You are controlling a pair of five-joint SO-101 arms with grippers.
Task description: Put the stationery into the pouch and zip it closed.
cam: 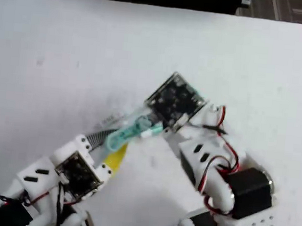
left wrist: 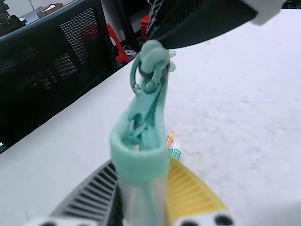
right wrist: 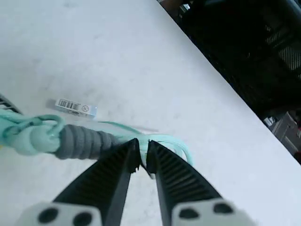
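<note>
A clear pouch (cam: 131, 127) with mint-green trim lies stretched between the two arms at the table's middle. My left gripper (cam: 107, 149), with one grey and one yellow finger, is shut on the pouch's mint end tab (left wrist: 140, 162). Orange and teal pen tips (left wrist: 171, 143) show inside the pouch beside the yellow finger (left wrist: 188, 193). The zipper slider stands near the mint end tab, its pull drawn out to where my right gripper's black fingers (left wrist: 197, 19) hold it. In the right wrist view my right gripper (right wrist: 141, 153) is shut on the mint pull, next to a grey ribbed piece (right wrist: 84, 141).
The white table (cam: 226, 56) stretches wide around the pouch. A small barcode label (right wrist: 75, 107) lies by the pouch. Black mesh furniture (left wrist: 56, 61) stands beyond the table's edge. The two arms' bodies crowd the near side.
</note>
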